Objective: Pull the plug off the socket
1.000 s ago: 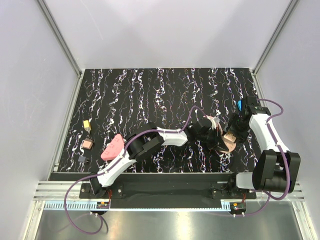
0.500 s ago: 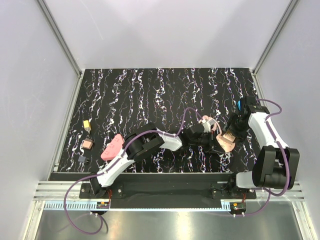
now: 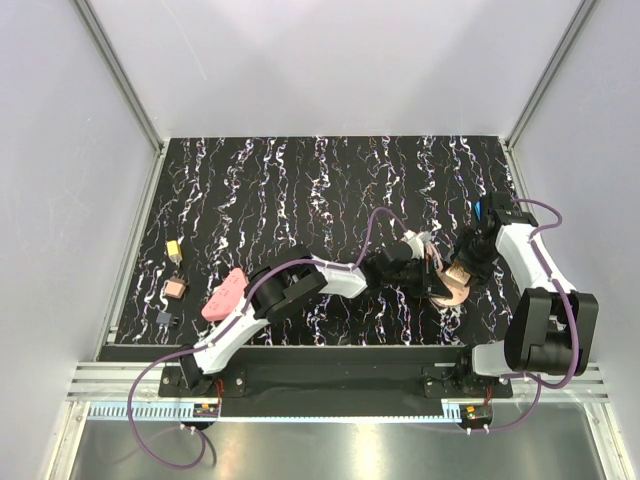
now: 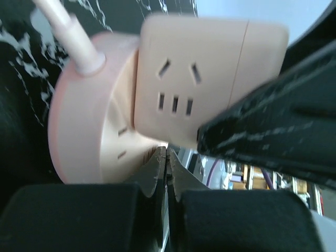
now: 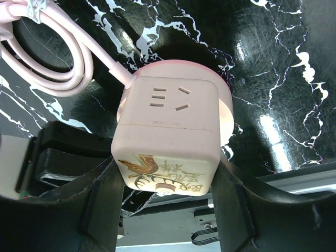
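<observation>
Well inside table (image 3: pixel 250 180) edges: socket (image 3: pixel 455 285).

Setting: robot test cell in lab, not domestic space.
Evidence:
- Desk (image 3: pixel 250 190) with black marbled top, enclosed on three sides by plain white panels (image 3: pixel 330 60).
- Aluminium profiles (image 3: pixel 120 75) frame enclosure corners.
- Left arm (image 3: pixel 300 285) and right arm (image 3: pixel 535 265) bolted to black base plate (image 3: pixel 330 375) at near edge.
- Purple cables (image 3: pixel 372 232) routed along arms.
- Metal rail (image 3: pixel 110 380) runs along front.
- Small loose parts (image 3: pixel 174 289) at desk left.
</observation>
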